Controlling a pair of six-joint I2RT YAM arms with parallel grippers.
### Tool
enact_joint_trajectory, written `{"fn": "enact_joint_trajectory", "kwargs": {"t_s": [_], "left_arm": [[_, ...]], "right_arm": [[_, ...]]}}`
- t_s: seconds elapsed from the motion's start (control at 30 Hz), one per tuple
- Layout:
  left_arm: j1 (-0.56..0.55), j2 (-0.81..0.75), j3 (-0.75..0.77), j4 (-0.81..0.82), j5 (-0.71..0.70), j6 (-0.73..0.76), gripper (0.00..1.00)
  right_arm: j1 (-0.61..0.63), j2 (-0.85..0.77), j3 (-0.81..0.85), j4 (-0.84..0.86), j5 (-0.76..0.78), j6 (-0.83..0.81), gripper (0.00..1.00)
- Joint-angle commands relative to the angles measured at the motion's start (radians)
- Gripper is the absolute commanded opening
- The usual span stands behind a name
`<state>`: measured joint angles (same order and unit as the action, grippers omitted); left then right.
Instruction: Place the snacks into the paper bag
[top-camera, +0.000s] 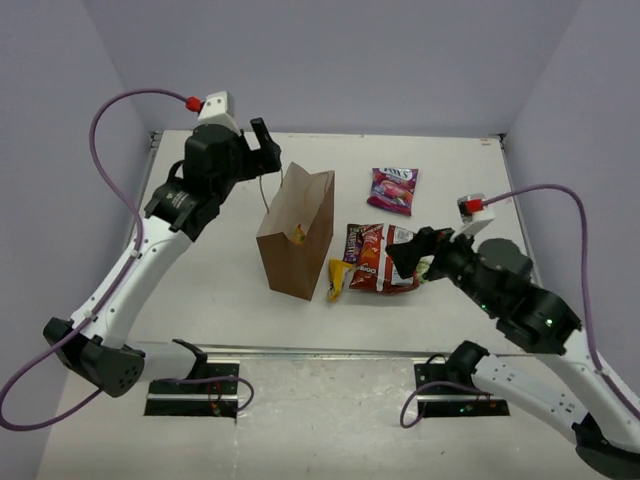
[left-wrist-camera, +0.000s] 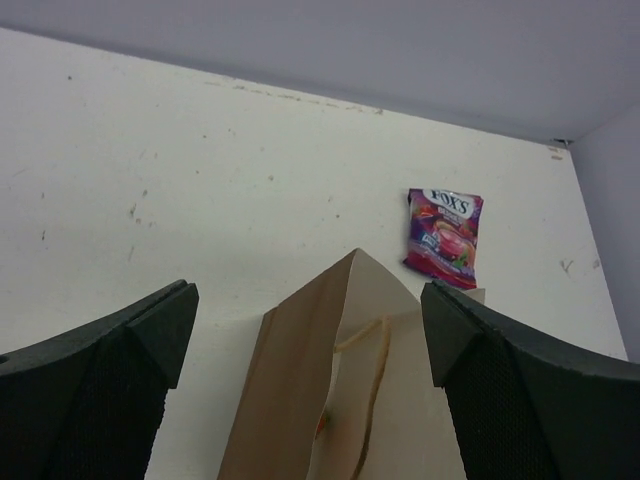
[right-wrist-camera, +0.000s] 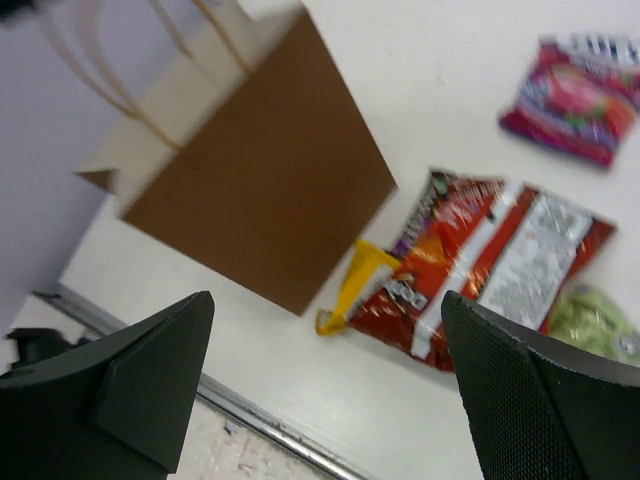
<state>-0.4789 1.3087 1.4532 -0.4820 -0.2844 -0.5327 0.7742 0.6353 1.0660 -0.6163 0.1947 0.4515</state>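
Upright brown kraft paper bag (top-camera: 296, 232) on white counter (top-camera: 220, 290); big red chip bag (top-camera: 370, 266) just beside it; left jaws and right jaws both released, empty.

**Left arm** (top-camera: 140, 262): white moulded link shells and black rounded joint housings.
**Left gripper** (top-camera: 265, 142): black throughout. The left fingers (left-wrist-camera: 95, 395) are broad wedges with chamfered tips and a fine mesh texture on their faces.
Behind the gripper sits a white left camera block (top-camera: 217, 105) with a red left plug (top-camera: 192, 102). A purple left cable (top-camera: 93, 130) runs from the plug back toward the base.

**Right arm** (top-camera: 545, 385): the same white shells and black housings.
**Right gripper** (top-camera: 405, 258): black. The right fingers (right-wrist-camera: 555, 400) have the same meshed pattern.
Behind the gripper are a white right camera block (top-camera: 468, 202), a red right plug (top-camera: 478, 208) and a purple right cable (top-camera: 550, 186).

**Bases:** a black left base plate (top-camera: 165, 400) and a black right base plate (top-camera: 440, 400), each with a short purple cable loop.
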Motion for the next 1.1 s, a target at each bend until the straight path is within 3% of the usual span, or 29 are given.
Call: {"fn": "enact_joint_trajectory", "kwargs": {"t_s": [0.0,0.13,0.27,0.53,0.67,0.87,0.9,0.93,1.0,1.03,1.07], "left_arm": [[-0.001,-0.113,0.11,0.059,0.022,0.091,1.0],[0.0,-0.207,0.179,0.02,0.027,0.143,1.0],[-0.001,-0.302,0.161,-0.023,0.131,0.136,1.0],[-0.001,-0.553,-0.196,-0.076,0.179,-0.045,1.0],[-0.001,-0.638,-0.269,-0.124,0.122,-0.078,1.0],[-0.001,-0.692,-0.264,-0.204,0.062,-0.069,1.0],[-0.001,-0.695,-0.264,-0.21,0.057,-0.069,1.0],[-0.001,-0.698,-0.264,-0.214,0.056,-0.067,1.0],[-0.001,-0.701,-0.271,-0.216,0.051,-0.067,1.0],[-0.001,-0.701,-0.272,-0.216,0.051,-0.07,1.0],[-0.001,-0.7,-0.277,-0.216,0.051,-0.069,1.0]], "right_arm": [[-0.019,0.061,-0.158,-0.079,0.192,0.232,0.99],[-0.075,0.007,-0.31,-0.06,0.147,0.381,0.99],[-0.189,-0.011,-0.365,-0.022,0.075,0.435,0.99],[-0.337,0.095,-0.464,0.03,-0.122,0.555,0.99],[-0.461,0.13,-0.552,0.162,-0.248,0.584,0.99],[-0.536,0.179,-0.618,0.268,-0.282,0.582,0.97],[-0.541,0.188,-0.627,0.288,-0.296,0.582,0.94],[-0.543,0.198,-0.63,0.303,-0.302,0.59,0.8],[-0.546,0.231,-0.636,0.357,-0.323,0.599,0.62],[-0.547,0.242,-0.635,0.365,-0.331,0.608,0.41],[-0.546,0.251,-0.633,0.378,-0.342,0.61,0.29]]}}
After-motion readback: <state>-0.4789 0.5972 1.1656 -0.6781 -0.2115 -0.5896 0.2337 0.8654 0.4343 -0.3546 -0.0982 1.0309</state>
